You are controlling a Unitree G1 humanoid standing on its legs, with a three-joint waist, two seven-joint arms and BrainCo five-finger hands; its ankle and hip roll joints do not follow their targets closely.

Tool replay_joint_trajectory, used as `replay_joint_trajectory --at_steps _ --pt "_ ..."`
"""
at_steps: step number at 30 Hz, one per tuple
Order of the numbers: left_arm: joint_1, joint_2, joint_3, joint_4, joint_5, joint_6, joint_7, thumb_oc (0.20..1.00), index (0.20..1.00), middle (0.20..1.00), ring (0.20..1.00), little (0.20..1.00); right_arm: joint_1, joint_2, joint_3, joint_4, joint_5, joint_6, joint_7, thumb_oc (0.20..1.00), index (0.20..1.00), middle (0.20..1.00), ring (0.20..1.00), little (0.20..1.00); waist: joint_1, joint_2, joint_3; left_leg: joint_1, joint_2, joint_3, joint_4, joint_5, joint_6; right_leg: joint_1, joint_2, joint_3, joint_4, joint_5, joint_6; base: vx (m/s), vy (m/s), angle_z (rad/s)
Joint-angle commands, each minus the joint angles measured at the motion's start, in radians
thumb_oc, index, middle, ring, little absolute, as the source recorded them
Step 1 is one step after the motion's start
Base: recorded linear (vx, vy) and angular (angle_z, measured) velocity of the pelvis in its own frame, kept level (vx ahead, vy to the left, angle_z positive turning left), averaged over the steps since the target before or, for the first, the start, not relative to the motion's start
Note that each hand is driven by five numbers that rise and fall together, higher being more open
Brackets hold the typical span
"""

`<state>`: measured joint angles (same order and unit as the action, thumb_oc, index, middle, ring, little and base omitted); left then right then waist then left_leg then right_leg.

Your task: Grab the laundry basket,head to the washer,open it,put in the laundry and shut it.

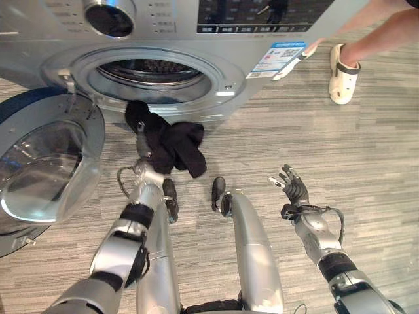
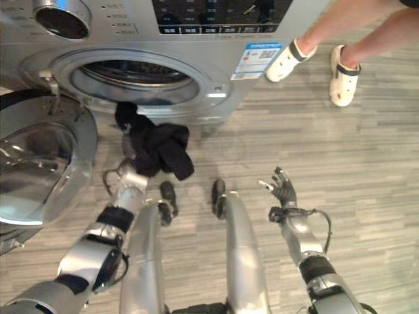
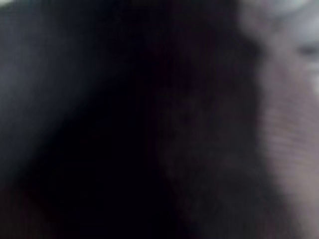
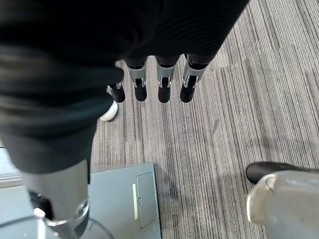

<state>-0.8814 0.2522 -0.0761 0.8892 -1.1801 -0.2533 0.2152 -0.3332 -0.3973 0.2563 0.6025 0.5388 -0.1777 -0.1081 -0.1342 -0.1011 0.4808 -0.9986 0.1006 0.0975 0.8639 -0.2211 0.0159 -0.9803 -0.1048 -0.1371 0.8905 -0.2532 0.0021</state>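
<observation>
Laundry, a bundle of black clothing [image 1: 167, 140], hangs just below the round opening [image 1: 152, 75] of the silver front-loading washer [image 1: 196, 39]. Its upper end touches the lower rim of that opening and the rest droops down in front of the washer's base, over the striped grey floor [image 1: 314, 144].

The left hand [image 1: 143, 152] comes up from below the washer's opening into the bundle. Dark cloth covers its fingers, so I cannot tell how they are set or how much they grip. The left wrist view gives a dark, soft blur, probably the same cloth lying right against the camera.

The washer's door [image 1: 46, 163] is swung fully open to the left of the opening, its glass bowl facing up and outward. Inside the drum, some dark fabric [image 1: 154, 65] appears to lie already.

The right hand [image 1: 291, 186] hovers over bare floor, well to the right of the washer's opening and apart from the clothing. Its fingers are spread and straight, holding nothing; the right wrist view shows the dark-tipped fingers [image 4: 164, 87] hanging straight above the floor.

To the right of the washer, by its front corner, a person's bare legs [image 1: 380, 36] stand in white clog shoes [image 1: 342, 75].
</observation>
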Motion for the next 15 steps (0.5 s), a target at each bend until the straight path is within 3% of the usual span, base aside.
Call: replay_joint_trajectory --at_steps 1,9,11,14,15 --pt "-0.013 0.022 0.001 0.022 -0.026 -0.067 0.013 0.200 0.200 0.200 0.200 0.200 0.050 -0.030 0.032 -0.037 -0.005 -0.053 -0.008 1.000 1.000 1.000 1.000 1.000 -0.019 0.003 -0.106 -0.011 0.009 -0.057 0.087 -0.134 -0.034 -0.043 -0.009 -0.007 -0.092 0.058 0.078 0.03 0.040 -0.06" --pt "-0.274 0.167 0.052 0.181 -0.058 -0.077 0.053 0.200 0.200 0.200 0.200 0.200 0.021 -0.047 0.071 -0.131 0.005 -0.074 0.000 1.000 1.000 1.000 1.000 1.000 -0.068 -0.028 -0.109 -0.108 0.033 -0.049 0.152 -0.163 -0.033 -0.124 0.018 0.001 -0.074 0.068 0.092 0.04 0.032 -0.16" --pt "-0.390 0.237 0.015 0.215 -0.043 -0.068 0.077 0.200 0.200 0.200 0.200 0.200 0.024 -0.063 0.084 -0.201 -0.011 -0.085 -0.002 1.000 1.000 1.000 1.000 1.000 -0.093 -0.034 -0.110 -0.160 0.036 -0.045 0.173 -0.167 -0.033 -0.170 0.023 -0.001 -0.067 0.077 0.094 0.04 0.026 -0.10" --pt "-0.642 0.318 -0.135 0.211 -0.056 -0.045 0.052 0.200 0.200 0.200 0.200 0.200 0.045 -0.088 0.072 -0.314 0.005 -0.090 0.020 1.000 1.000 1.000 1.000 1.000 -0.128 -0.029 -0.114 -0.265 0.041 -0.048 0.198 -0.167 -0.030 -0.259 0.024 0.003 -0.067 0.099 0.101 0.00 0.036 -0.12" --pt "-0.662 0.339 -0.167 0.228 -0.030 -0.040 0.058 0.457 0.457 0.457 0.457 0.457 0.080 -0.104 0.059 -0.364 -0.008 -0.096 0.024 1.000 1.000 1.000 1.000 1.000 -0.130 -0.024 -0.114 -0.294 0.042 -0.047 0.202 -0.163 -0.030 -0.282 0.021 0.003 -0.072 0.107 0.105 0.01 0.018 -0.13"
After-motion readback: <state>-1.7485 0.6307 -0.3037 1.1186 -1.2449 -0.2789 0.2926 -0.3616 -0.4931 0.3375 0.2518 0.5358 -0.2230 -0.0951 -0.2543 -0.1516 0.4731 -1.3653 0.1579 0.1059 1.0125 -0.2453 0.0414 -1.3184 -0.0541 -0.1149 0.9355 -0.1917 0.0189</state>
